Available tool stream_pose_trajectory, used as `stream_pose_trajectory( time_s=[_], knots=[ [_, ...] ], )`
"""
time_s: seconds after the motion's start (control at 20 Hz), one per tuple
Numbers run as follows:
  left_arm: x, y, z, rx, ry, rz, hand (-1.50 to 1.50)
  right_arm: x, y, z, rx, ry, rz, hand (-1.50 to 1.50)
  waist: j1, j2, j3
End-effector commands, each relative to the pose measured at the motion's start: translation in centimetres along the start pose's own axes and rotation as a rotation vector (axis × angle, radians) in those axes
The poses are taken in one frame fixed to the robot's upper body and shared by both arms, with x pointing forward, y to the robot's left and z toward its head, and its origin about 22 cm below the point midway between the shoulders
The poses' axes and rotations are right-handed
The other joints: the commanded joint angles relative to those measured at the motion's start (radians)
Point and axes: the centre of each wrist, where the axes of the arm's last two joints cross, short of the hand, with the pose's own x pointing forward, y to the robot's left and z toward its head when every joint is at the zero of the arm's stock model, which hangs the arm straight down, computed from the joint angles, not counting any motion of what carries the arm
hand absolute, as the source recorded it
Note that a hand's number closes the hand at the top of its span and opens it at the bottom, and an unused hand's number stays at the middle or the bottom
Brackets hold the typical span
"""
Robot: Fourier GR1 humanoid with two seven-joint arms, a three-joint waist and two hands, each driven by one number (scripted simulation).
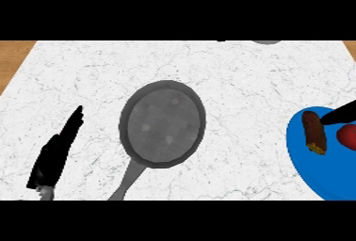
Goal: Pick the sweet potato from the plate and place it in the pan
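Observation:
A brown, elongated sweet potato [313,132] lies on the blue plate [306,164] at the right edge of the view. A black part of my right hand [339,114] comes in from the right edge and its tip reaches the sweet potato's far end; the rest of the hand is out of view. The dark grey pan [163,123] sits in the middle of the counter with its handle [125,181] pointing toward me, and it holds nothing. To the left of the pan, my left hand [57,151] rests open, seen edge-on with straight fingers pointing away.
A red rounded item [348,138], cut off by the right edge, lies on the plate beside the sweet potato. A grey object [266,42] peeks in at the far edge. The white marble counter [243,84] ends in wood at the far corners.

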Motion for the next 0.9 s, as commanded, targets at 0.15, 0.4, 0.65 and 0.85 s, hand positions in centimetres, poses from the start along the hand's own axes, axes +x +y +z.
stream_pose_trajectory(
  time_s=[0.15, 0.4, 0.65, 0.85],
  knots=[
    [0.1, -0.7, 0.4, 0.001, 0.011, 0.006, 0.00, 2.3, 2.1, -1.3, 0.119, 0.172, 0.201, -1.50, 0.000, 0.000, -0.001],
    [0.3, 0.9, 0.1, -0.006, -0.004, -0.004, 0.00, 3.3, 2.8, -2.8, 0.193, 0.246, 0.242, -1.50, 0.005, 0.001, 0.000],
    [1.0, -0.1, 0.3, 0.006, 0.015, 0.000, 0.00, 4.5, 4.1, -2.3, 0.213, 0.259, 0.294, -1.50, -0.014, -0.005, 0.000],
    [-0.2, -0.2, -0.2, 0.022, 0.010, -0.012, 0.00, 5.0, 5.1, -3.3, 0.225, 0.274, 0.301, -1.50, -0.018, -0.002, -0.001]
  ],
)
